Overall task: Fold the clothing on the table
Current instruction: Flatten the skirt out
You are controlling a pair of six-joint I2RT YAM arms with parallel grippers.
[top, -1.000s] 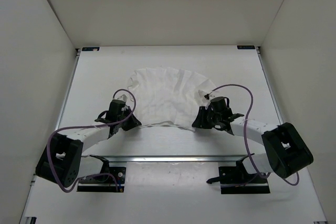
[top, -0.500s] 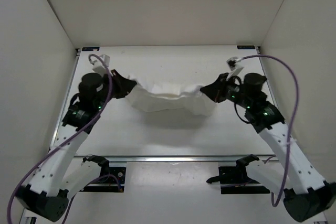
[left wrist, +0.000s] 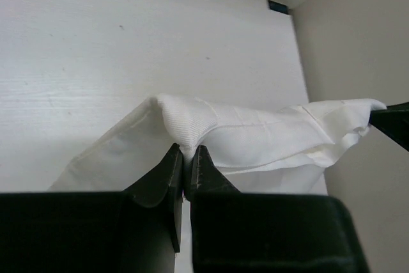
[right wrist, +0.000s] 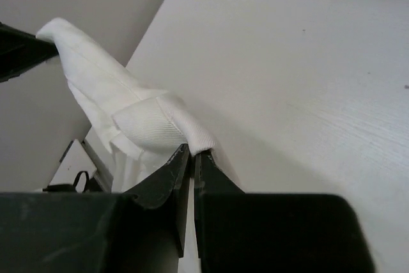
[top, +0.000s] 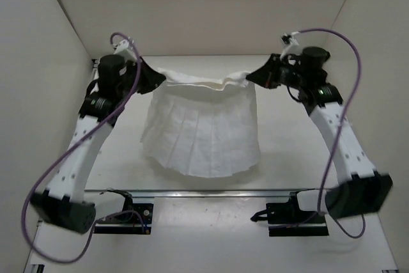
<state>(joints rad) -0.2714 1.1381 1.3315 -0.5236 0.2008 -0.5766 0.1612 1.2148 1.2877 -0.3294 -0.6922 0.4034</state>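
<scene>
Clothing, a plain white pleated soft-fabric garment (top: 201, 135), hangs over the flat white table (top: 287, 151). My left pincer (top: 152, 81) and right pincer (top: 254, 77) each clamp a top corner. Its long edge runs left to right between them, and the hem perhaps brushes the near tabletop.

Top view: bright, even, diffuse overhead light, so the white walls (top: 38, 94) and bench (top: 287, 151) almost blend, with low contrast and no hard glare. There's only a faint soft shadow on the bench around the lower edge of the clothing (top: 204, 139). Wrist views: cloth is sharp mid-frame, black jaws at the bottom edge are soft and underexposed, and the wall at upper left of the right wrist view goes grey.
</scene>
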